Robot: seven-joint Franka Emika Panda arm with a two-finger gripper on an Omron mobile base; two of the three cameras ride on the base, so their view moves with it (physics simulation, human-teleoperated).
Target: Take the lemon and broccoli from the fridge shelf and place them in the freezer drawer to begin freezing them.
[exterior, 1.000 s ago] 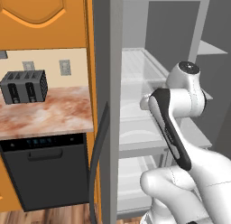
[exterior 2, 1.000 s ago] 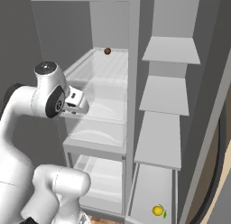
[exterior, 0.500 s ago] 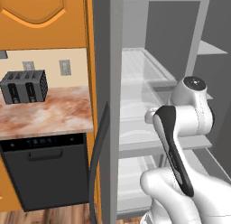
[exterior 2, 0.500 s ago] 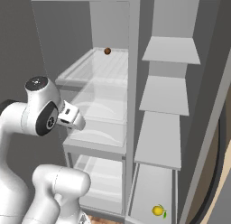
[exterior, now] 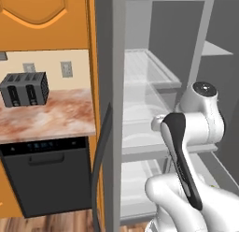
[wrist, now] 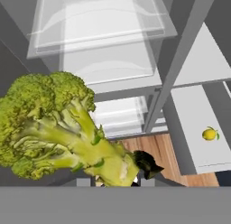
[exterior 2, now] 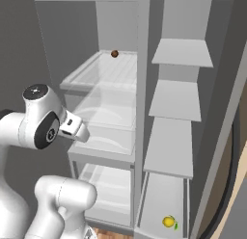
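The hand view has the broccoli large at the left, yellowish green head and pale stalk, with my gripper shut on the stalk's end. From the right base view my gripper hangs in front of the left column's middle fridge shelf, pointing right and down. The lemon lies in the light grey freezer drawer at the bottom of the right column. It also appears at the hand view's right as the small yellow lemon in the freezer drawer.
A small brown round item sits at the back of the top shelf. A grey upright post splits the fridge into two columns. The open fridge door edge stands at the left, beside a counter with a toaster.
My arm has drawn back and down from the shelf, and the gripper sits lower and nearer the base. The jaws have closed a little. The lemon has not moved.
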